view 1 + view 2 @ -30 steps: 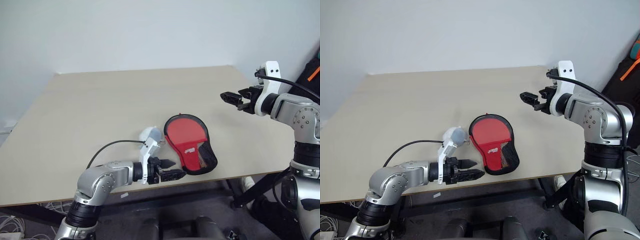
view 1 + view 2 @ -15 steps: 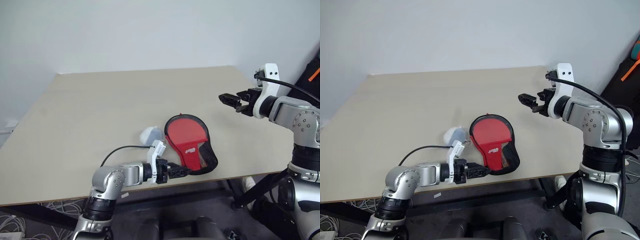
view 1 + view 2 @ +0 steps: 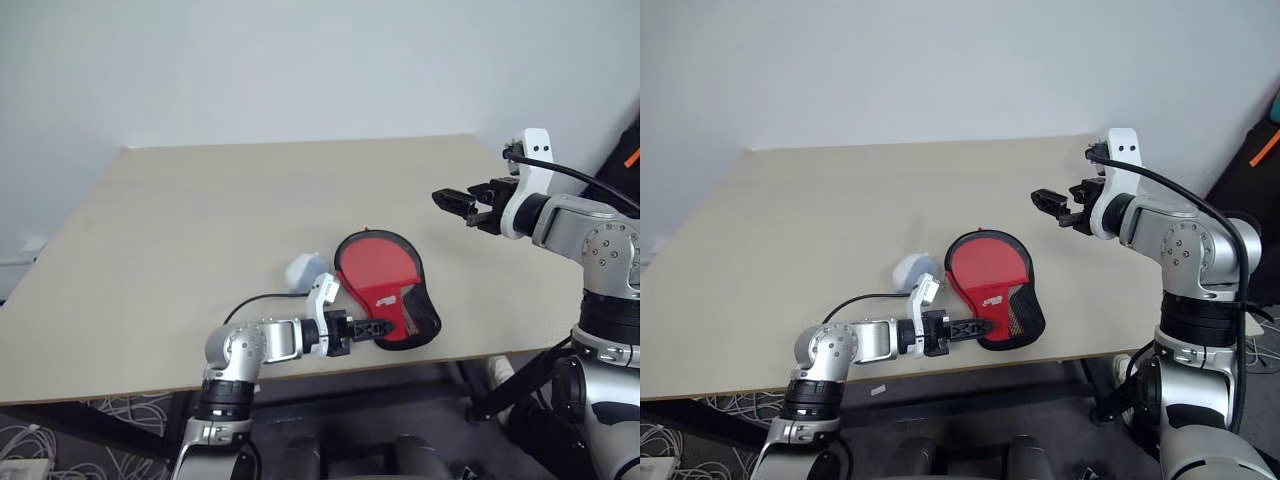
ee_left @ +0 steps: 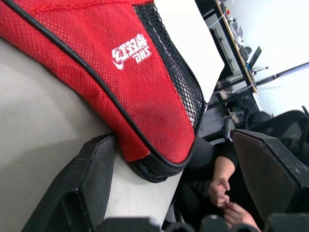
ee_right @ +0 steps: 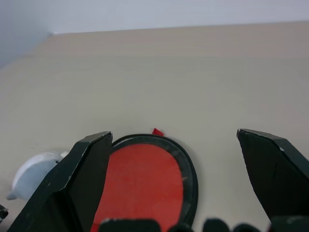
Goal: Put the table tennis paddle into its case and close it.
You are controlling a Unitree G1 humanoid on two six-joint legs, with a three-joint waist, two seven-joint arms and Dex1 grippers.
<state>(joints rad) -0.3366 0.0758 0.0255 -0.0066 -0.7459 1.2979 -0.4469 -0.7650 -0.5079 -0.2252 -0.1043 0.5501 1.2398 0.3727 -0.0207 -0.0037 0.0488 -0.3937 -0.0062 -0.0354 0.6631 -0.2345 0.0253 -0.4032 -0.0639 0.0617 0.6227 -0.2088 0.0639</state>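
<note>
I see the case [image 3: 388, 303] lying flat on the bench [image 3: 200, 220], near the front edge, with its narrow handle end toward that edge. Its red half with the mesh panel is on top, and a red round surface shows at the wide end; I cannot tell if this is the table tennis paddle or only the case's lining. A small red tab [image 5: 157, 132] sticks out at the far rim of the case.

My left fingers [image 3: 962, 328] are low at the front edge of the bench and point sideways at the narrow end of the case. They are spread wide and hold nothing. In the left wrist view the zip corner of the case [image 4: 149, 169] lies between the two pads, and one pad [image 4: 94, 169] is just beside the black rim; I cannot tell if it touches.

My right fingers [image 3: 455, 201] hang above the bench, well apart from the case, pointing toward it. They are also wide apart and empty.

A small white-grey rounded lump [image 3: 302, 270] rests just beside the case, on the left side.
</note>
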